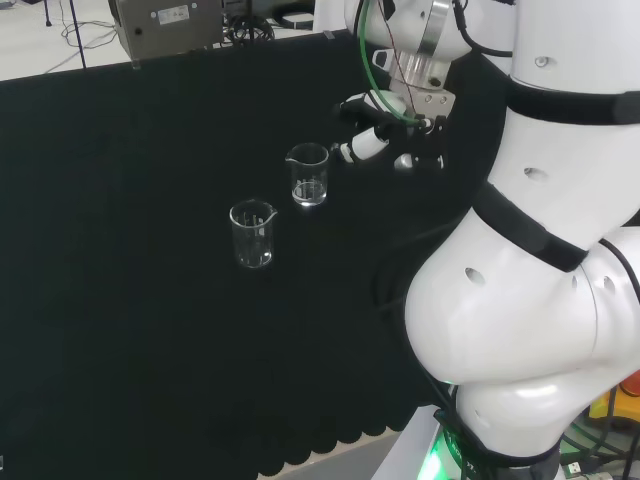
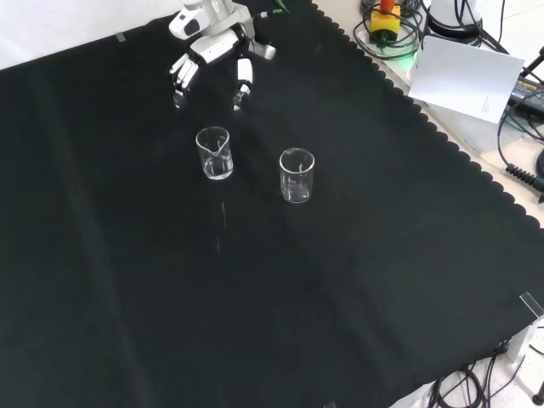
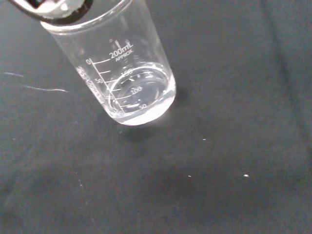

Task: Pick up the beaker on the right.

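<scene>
Black cloth [image 1: 150, 330] covers the bench | right beaker [image 1: 308, 175] upright near head-view centre, resting on cloth — wrist view has it close [image 3: 129, 73] | second beaker [image 1: 252, 234] lower left, apart | hand [image 1: 385, 130] just right of the beaker — fingers [image 2: 183, 76] spread, holding nothing

White rounded arm links [image 1: 520, 300] w/ black joint bands, green cable, black-and-white hand [image 2: 208, 59].
</scene>
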Tool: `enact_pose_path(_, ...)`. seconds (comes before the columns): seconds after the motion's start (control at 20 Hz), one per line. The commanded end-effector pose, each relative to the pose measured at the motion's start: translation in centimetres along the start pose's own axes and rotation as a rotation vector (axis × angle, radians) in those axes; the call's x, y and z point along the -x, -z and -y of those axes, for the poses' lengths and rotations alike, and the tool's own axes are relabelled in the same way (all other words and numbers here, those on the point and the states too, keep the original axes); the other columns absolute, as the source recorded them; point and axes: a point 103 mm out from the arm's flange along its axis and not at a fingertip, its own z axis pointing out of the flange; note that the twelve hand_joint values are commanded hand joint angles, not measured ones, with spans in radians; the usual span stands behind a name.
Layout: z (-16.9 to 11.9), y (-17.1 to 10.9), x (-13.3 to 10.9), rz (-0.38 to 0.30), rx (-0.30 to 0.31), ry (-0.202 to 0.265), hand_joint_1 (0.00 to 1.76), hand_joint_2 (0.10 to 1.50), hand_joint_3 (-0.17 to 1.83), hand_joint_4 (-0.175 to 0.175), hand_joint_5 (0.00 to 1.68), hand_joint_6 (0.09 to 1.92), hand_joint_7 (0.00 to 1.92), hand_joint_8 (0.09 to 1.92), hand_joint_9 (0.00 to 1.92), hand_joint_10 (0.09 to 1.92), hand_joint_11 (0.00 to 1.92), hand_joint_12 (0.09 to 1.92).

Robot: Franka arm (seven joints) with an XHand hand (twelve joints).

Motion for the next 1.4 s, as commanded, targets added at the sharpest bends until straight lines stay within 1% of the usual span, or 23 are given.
enact_pose_path(0.05,-1.2,-1.7,0.4,-0.08,0.075,0.036,0.69,0.59,0.49,-0.041,0.43,0.09,0.34,0.73,0.48,0.66,0.16,1.4)
enact_pose_path(0.2,-1.3,-2.5,0.7,-0.113,0.068,0.056,0.7,0.58,0.48,-0.046,0.46,0.09,0.4,0.75,0.52,0.67,0.16,1.4)
enact_pose_path(0.3,-1.6,-3.0,1.2,-0.138,0.051,0.066,0.71,0.57,0.47,-0.047,0.47,0.09,0.41,0.76,0.53,0.67,0.16,1.4)
enact_pose_path(0.4,-1.9,-3.5,1.5,-0.163,0.036,0.071,0.72,0.57,0.47,-0.046,0.47,0.09,0.38,0.74,0.5,0.65,0.15,1.4)
enact_pose_path(0.5,-2.2,-4.0,1.8,-0.186,0.038,0.082,0.72,0.57,0.47,-0.046,0.47,0.09,0.36,0.74,0.48,0.65,0.15,1.39)
enact_pose_path(0.6,-2.5,-4.3,1.8,-0.221,0.038,0.105,0.72,0.57,0.46,-0.046,0.47,0.09,0.36,0.73,0.48,0.65,0.14,1.4)
enact_pose_path(0.7,-2.8,-4.3,1.5,-0.224,0.055,0.139,0.74,0.57,0.46,-0.042,0.43,0.09,0.3,0.71,0.44,0.63,0.13,1.39)
enact_pose_path(0.9,-3.4,-4.8,1.2,-0.251,0.064,0.175,0.77,0.56,0.45,-0.039,0.41,0.09,0.27,0.7,0.42,0.63,0.11,1.39)
enact_pose_path(1.0,-3.5,-5.5,1.3,-0.267,0.061,0.181,0.78,0.56,0.45,-0.038,0.41,0.09,0.29,0.71,0.44,0.64,0.1,1.39)
enact_pose_path(1.15,-3.4,-6.6,1.3,-0.273,0.049,0.186,0.78,0.56,0.45,-0.039,0.43,0.09,0.33,0.72,0.48,0.65,0.09,1.39)
enact_pose_path(1.4,-3.5,-8.0,1.0,-0.299,0.067,0.185,0.81,0.55,0.46,-0.04,0.46,0.09,0.38,0.72,0.52,0.63,0.08,1.4)
